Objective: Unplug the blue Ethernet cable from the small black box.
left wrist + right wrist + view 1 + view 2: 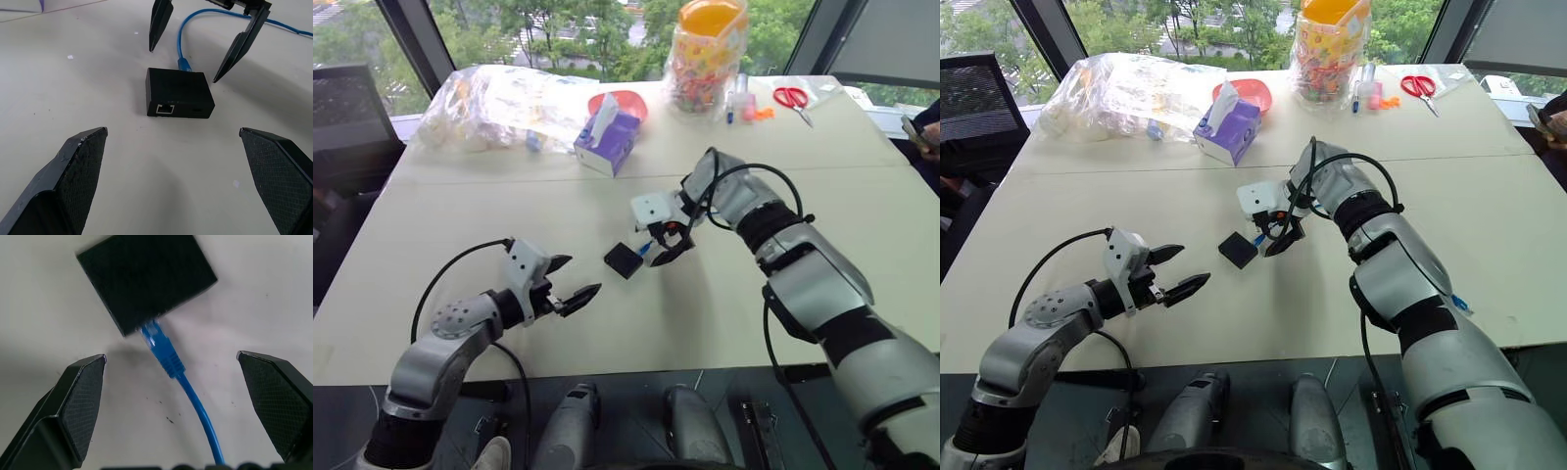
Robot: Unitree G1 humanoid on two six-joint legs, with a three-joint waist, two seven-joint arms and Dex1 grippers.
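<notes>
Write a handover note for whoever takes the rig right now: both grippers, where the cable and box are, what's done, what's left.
Left gripper: open, empty, just off the table, pointing at the black box from the near side.
Right gripper: open, empty, angled down over the plug end of the blue cable, one finger on either side, not touching it.
The box lies flat on the table between the two grippers. The cable is still plugged into its far side; the port facing the left gripper is free.
Done: both grippers lined up.
Left: close the right gripper on the plug, steady the box, probably with the left, and pull the cable out.
</notes>
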